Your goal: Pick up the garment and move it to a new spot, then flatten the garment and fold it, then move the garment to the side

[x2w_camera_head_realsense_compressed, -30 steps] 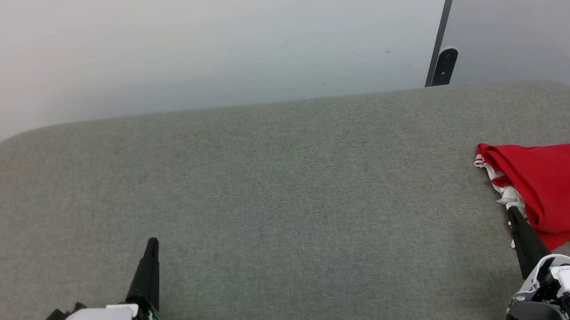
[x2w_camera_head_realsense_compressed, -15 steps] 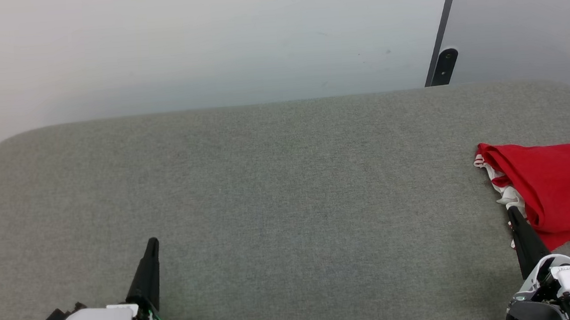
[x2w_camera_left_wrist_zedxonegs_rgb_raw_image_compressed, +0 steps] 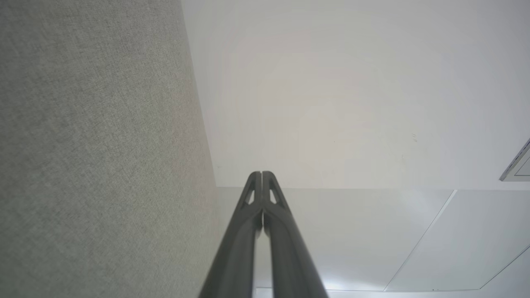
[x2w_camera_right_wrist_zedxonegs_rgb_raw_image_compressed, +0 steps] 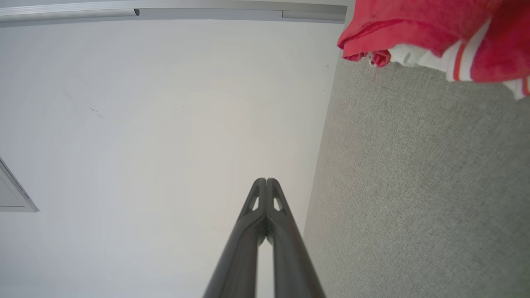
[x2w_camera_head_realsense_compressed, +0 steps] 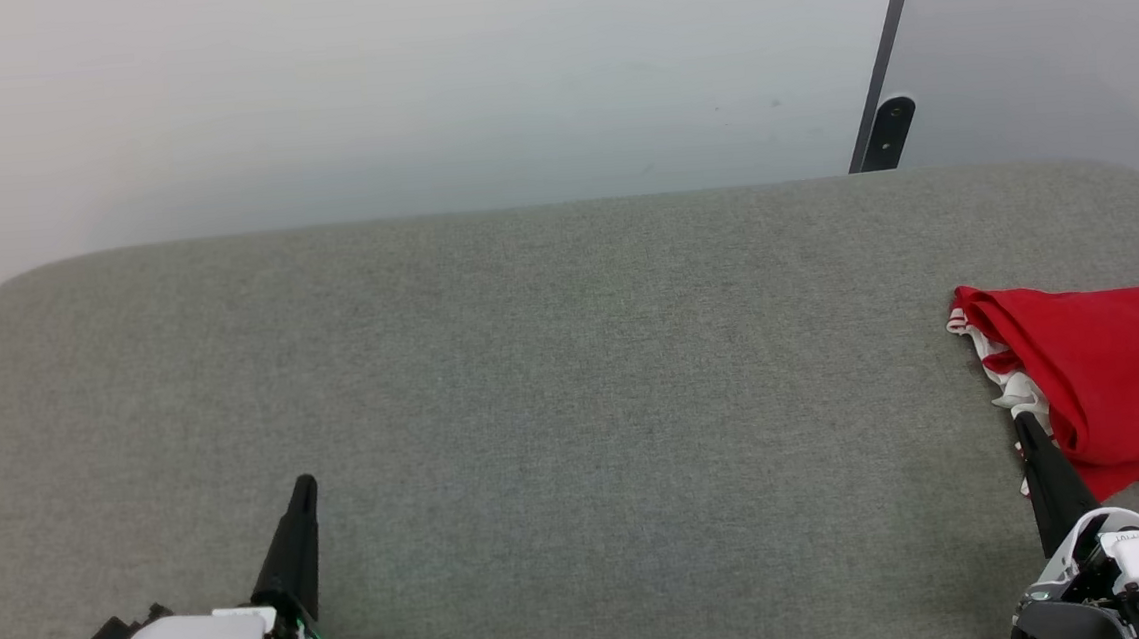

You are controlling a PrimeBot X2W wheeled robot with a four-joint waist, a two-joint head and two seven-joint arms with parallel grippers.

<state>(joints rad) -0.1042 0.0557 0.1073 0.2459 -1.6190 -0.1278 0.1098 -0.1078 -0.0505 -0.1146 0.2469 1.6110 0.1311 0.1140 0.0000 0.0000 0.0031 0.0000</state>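
The garment (x2w_camera_head_realsense_compressed: 1115, 377), a red T-shirt with white striped sleeve ends, lies folded at the right edge of the grey table (x2w_camera_head_realsense_compressed: 575, 399); part of it runs off the head view. It also hangs into the top right of the right wrist view as the garment (x2w_camera_right_wrist_zedxonegs_rgb_raw_image_compressed: 430, 29). My right gripper (x2w_camera_head_realsense_compressed: 1023, 423) is shut and empty at the lower right, its tip just in front of the shirt's white edge. My left gripper (x2w_camera_head_realsense_compressed: 304, 484) is shut and empty at the lower left, far from the shirt. Both pairs of fingertips meet in the wrist views: left gripper (x2w_camera_left_wrist_zedxonegs_rgb_raw_image_compressed: 261, 174), right gripper (x2w_camera_right_wrist_zedxonegs_rgb_raw_image_compressed: 266, 181).
A pale wall (x2w_camera_head_realsense_compressed: 392, 81) rises behind the table's far edge. A dark vertical strip with a small black fitting (x2w_camera_head_realsense_compressed: 889, 132) stands at the back right. The table's corners are rounded.
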